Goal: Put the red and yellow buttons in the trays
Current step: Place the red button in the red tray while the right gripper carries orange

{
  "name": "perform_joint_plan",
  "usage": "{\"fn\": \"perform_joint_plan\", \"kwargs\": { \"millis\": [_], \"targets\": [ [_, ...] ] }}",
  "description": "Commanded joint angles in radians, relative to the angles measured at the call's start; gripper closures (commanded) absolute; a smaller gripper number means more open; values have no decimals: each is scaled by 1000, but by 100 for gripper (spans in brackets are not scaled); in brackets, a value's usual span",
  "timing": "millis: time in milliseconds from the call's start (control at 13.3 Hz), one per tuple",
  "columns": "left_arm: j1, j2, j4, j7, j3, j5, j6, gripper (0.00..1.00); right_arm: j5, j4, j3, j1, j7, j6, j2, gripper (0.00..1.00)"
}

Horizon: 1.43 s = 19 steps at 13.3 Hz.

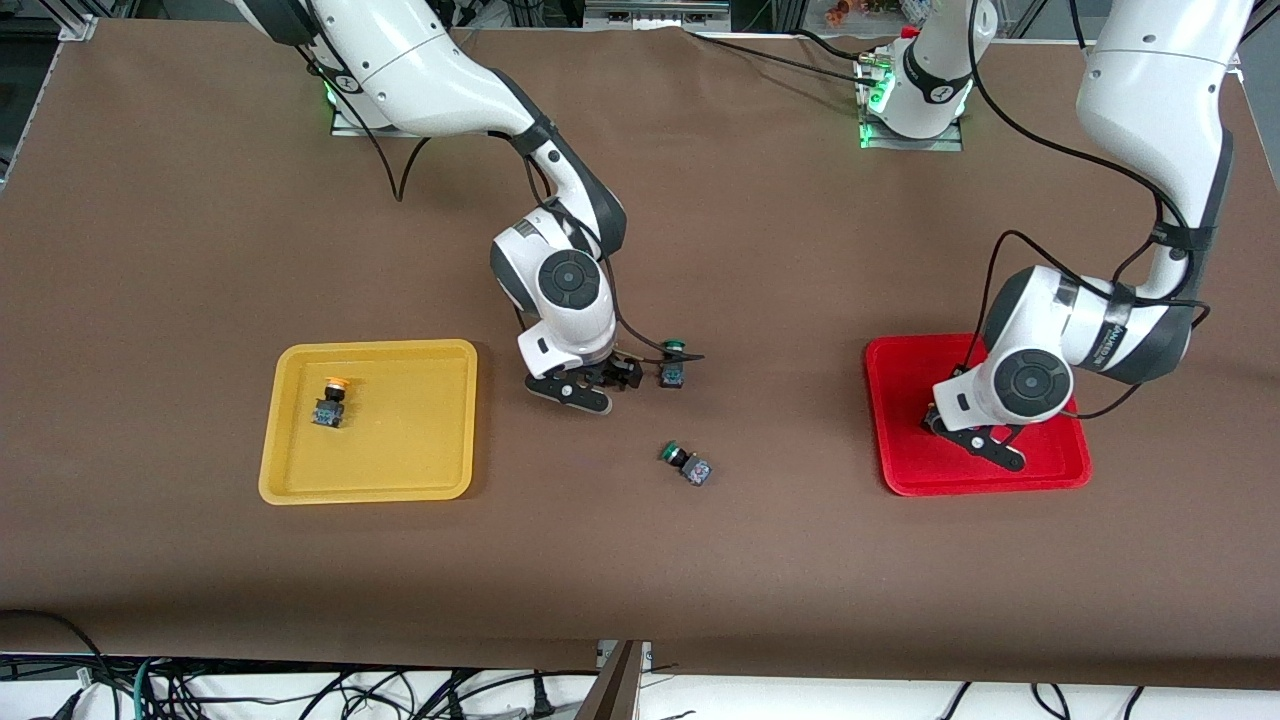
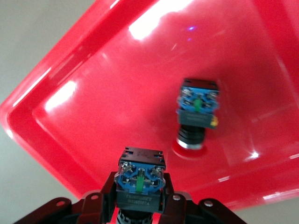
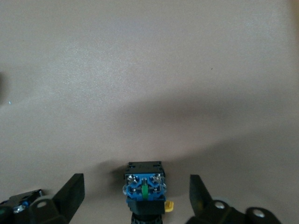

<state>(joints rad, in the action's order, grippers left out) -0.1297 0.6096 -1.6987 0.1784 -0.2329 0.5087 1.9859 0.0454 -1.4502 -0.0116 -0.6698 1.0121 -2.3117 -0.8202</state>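
Two green-capped switches lie mid-table in the front view, one (image 1: 672, 365) right beside the right gripper (image 1: 590, 385), the other (image 1: 686, 465) nearer the camera. Risk: a finger or trailing cable clips the close one and knocks it about; it is not wanted in either tray. One yellow-capped button (image 1: 330, 400) sits in the yellow tray (image 1: 300, 480), toward the right arm's end. Left gripper (image 1: 975, 435) is low over the red tray (image 1: 1060, 465); its load is hidden here.

Left wrist view: fingers pinch a dark-bodied button (image 2: 140, 179) by its sides, cap out of sight below. A red-capped button (image 2: 196, 116) already lies on the tray floor (image 2: 117, 93), apart from the held one. Risk: letting go from a height may bounce the button into its neighbour or onto the rim.

Right wrist view: fingers (image 3: 70, 193) spread wide, touching nothing, straddling a button (image 3: 145, 189) lying on its side on the brown mat (image 3: 149, 70); yellow tab showing, probably the second yellow one. Risk: an off-centre close shoves it rather than gripping.
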Motion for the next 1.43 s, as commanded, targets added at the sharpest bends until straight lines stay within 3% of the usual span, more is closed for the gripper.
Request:
{"fn": "perform_joint_plan", "kwargs": {
  "millis": [0,151,226,301,527,903,1129,1355],
  "targets": [
    [-82,32,-1,102,-14,16,70,94,14,11,4,-11,-6,2,-10,46],
    [-76,30,-13,101,-14,16,68,76,14,8,4,-13,-6,2,-16,82],
    [-79,30,-16,98,-14,16,68,33,14,8,4,-11,-9,2,-17,95],
    [-80,27,-16,90,-14,14,67,0,14,8,4,-10,-21,5,-14,100],
    [-76,-28,-10,90,-25,4,-4,0,2,14,4,22,-98,21,7,100],
    [-74,-290,11,93,-106,-10,-315,0,-6,28,2,211,-422,256,114,100],
    [-68,-324,179,84,-120,-136,-502,0,-4,24,9,343,-671,325,124,100],
    [-71,-333,255,87,-125,-237,-588,0,-4,-15,10,427,-734,313,110,100]
  ]
}}
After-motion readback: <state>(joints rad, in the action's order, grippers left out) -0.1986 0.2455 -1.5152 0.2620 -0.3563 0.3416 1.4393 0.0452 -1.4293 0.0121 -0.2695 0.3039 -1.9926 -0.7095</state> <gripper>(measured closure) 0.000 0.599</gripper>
